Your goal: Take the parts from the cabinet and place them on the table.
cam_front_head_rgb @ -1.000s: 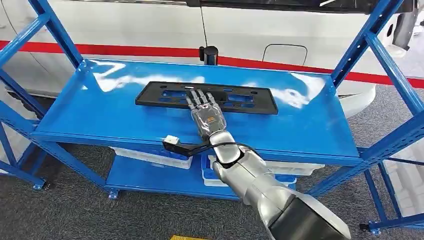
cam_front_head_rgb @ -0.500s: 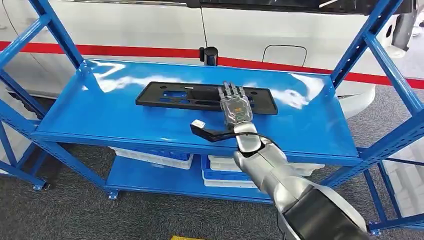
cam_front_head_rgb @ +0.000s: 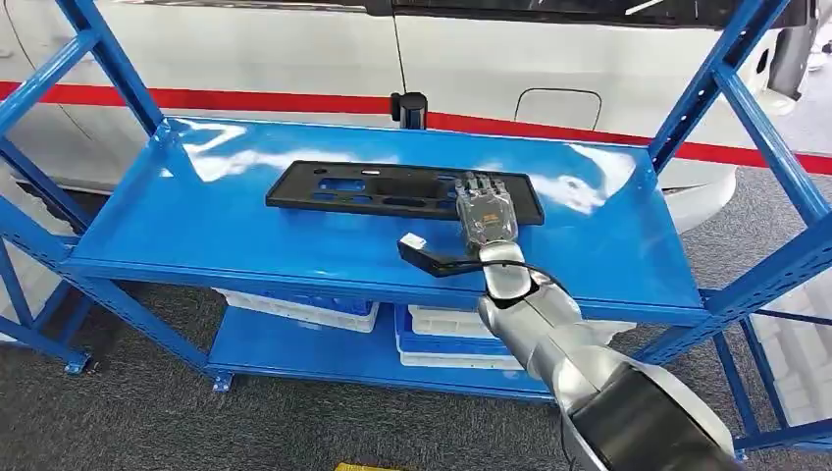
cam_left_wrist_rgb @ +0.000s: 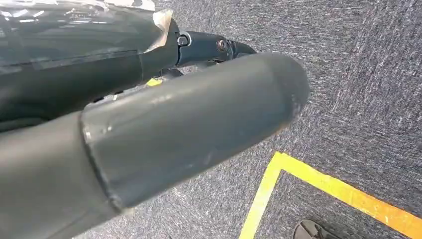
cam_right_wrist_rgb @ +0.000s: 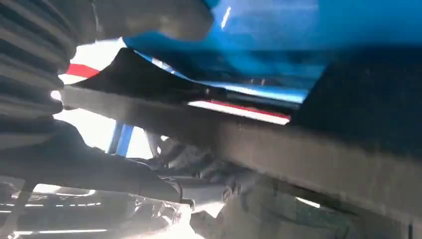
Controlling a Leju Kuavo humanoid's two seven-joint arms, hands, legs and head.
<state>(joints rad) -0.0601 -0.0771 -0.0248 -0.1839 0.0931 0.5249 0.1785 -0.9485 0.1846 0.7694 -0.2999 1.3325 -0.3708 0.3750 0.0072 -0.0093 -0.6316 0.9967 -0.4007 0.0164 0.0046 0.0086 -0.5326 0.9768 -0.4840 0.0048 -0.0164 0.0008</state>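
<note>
A long black plate-like part (cam_front_head_rgb: 373, 189) with cut-outs lies flat on the blue top shelf (cam_front_head_rgb: 245, 235) of the cabinet. My right hand (cam_front_head_rgb: 487, 214) lies over the part's right end, fingers bent and curling down at it; whether they touch it is unclear. Up close in the right wrist view, the part's dark edge (cam_right_wrist_rgb: 298, 149) runs across in front of the blue shelf (cam_right_wrist_rgb: 278, 40). My left arm hangs down; its thick grey thumb (cam_left_wrist_rgb: 199, 124) shows over the grey carpet, with the dark fingers partly hidden.
Blue uprights (cam_front_head_rgb: 721, 88) frame the shelf on both sides. White bins (cam_front_head_rgb: 294, 306) sit on the lower shelf. A white vehicle with a red stripe (cam_front_head_rgb: 491, 59) stands just behind. A black cable with a white plug (cam_front_head_rgb: 414, 240) juts from my right wrist. Yellow floor tape (cam_left_wrist_rgb: 318, 184) crosses the carpet.
My right hand has slid to the right along the part, from its middle to its right end. The part itself has not moved.
</note>
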